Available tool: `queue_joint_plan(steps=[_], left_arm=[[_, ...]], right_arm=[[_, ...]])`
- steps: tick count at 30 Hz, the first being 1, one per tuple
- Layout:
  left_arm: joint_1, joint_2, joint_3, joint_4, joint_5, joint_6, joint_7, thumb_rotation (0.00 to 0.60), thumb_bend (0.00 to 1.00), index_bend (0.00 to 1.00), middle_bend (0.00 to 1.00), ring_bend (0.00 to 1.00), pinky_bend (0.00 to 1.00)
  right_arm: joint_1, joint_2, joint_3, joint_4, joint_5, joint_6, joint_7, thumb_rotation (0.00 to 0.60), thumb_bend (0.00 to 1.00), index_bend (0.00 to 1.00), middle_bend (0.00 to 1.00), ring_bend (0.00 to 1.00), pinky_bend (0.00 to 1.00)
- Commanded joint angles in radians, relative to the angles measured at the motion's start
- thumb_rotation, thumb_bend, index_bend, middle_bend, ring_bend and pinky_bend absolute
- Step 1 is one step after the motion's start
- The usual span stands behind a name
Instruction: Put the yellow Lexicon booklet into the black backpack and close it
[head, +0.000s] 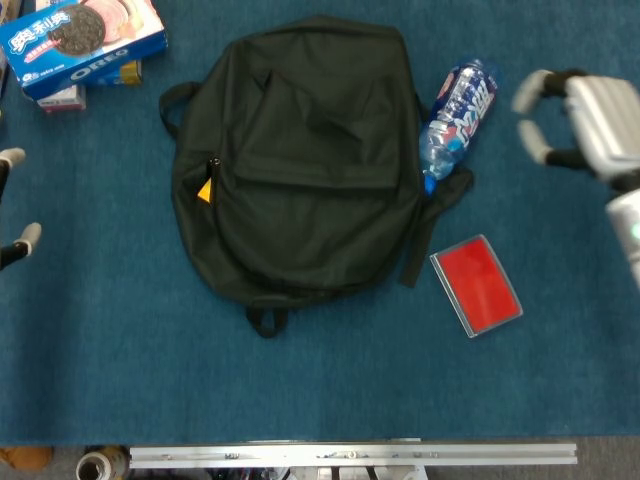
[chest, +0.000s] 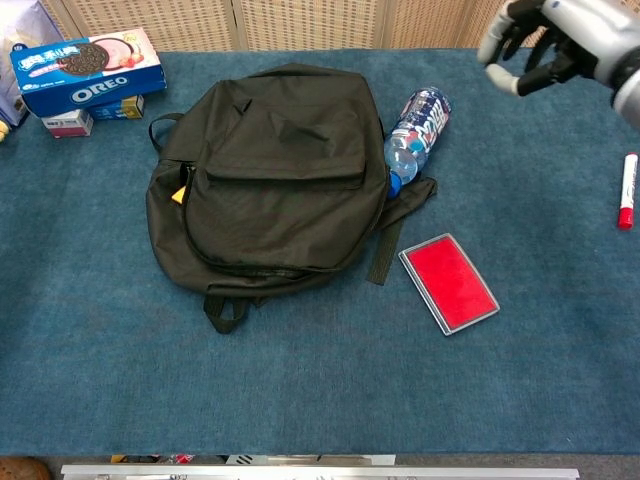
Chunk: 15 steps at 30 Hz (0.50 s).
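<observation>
**Inspector:** Location of the task items?

**Assistant:** The backpack (chest: 268, 185) lies flat at mid-table. A small yellow corner (head: 204, 191) shows at the zip on its left side. I judge that to be the booklet, already inside; the rest is hidden.

**Inspector:** Hands?

**Assistant:** The right hand (chest: 545, 42) hovers at the far right, well clear of the backpack, fingers loosely curled and apart, holding nothing. Of the left hand (head: 12, 205) only fingertips show at the left edge; I cannot tell its state.

**Inspector:** Handling?

**Assistant:** The backpack is soft fabric and looks light and limp; it will bunch under a pull. I would advise pinning the left side flat and taking the zip pull by the yellow corner. A bottle (chest: 415, 130) touches its right side.
</observation>
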Motion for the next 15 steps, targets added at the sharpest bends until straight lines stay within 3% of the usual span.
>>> queue_joint_plan(steps=[1,8,15], left_arm=[[0.008,0.007,0.007,0.000,0.007,0.004,-0.009,0.600,0.14,0.28,0.33,0.28,0.47],[0.026,0.026,0.026,-0.008,0.023,0.006,-0.044,0.600,0.14,0.28,0.33,0.28,0.45],[0.045,0.040,0.046,-0.025,0.034,0.007,-0.060,0.600,0.14,0.28,0.33,0.28,0.44]], right_arm=[[-0.067,0.037,-0.058,0.016,-0.065,0.062,-0.026,0.600,0.39,0.51,0.51,0.38,0.46],[-0.214,0.059,-0.142,0.059,-0.188,0.207,-0.020,0.600,0.39,0.54,0.53,0.40,0.46],[-0.327,0.069,-0.165,0.077,-0.241,0.290,0.037,0.600,0.39,0.55,0.53,0.40,0.46]])
